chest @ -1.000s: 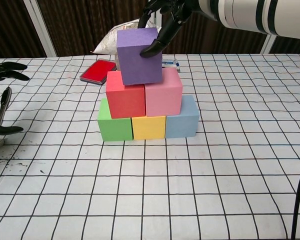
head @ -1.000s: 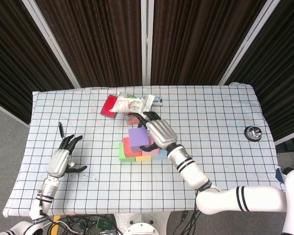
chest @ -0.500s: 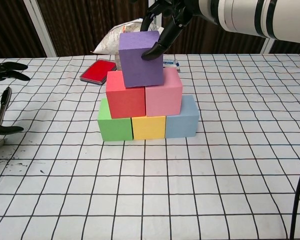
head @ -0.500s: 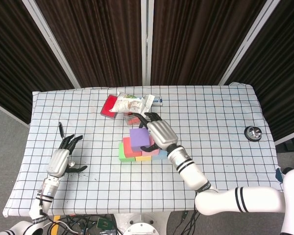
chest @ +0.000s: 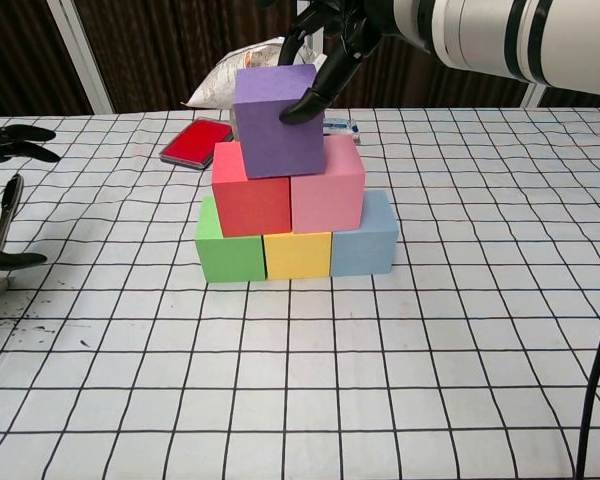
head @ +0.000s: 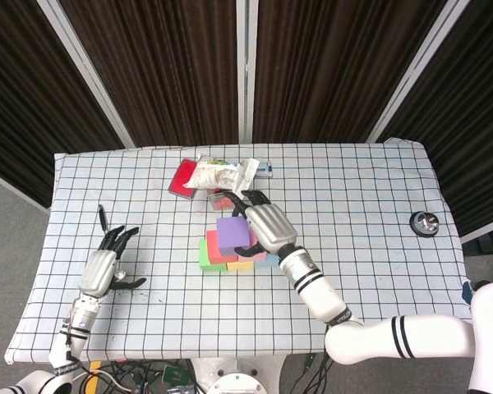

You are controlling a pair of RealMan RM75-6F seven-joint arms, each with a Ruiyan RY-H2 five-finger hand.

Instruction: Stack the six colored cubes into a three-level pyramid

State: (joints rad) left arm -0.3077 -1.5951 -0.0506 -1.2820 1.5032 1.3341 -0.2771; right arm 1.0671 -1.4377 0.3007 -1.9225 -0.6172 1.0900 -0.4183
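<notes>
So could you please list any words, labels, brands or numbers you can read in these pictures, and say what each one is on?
None can be read.
White snack bag: coloured print, too blurred to read.
Small packet behind the cubes: blue marks, too small to read.
Red flat case: no text visible.
Cubes, including the purple cube held by the right hand: plain faces.

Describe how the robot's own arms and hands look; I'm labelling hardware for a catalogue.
Both arms are glossy white tubes with black bands near the joints. The right hand has a silver-grey metallic back and black fingers. The left hand looks the same: silver back, thin black fingers. A dark cable hangs at the chest view's right edge.
</notes>
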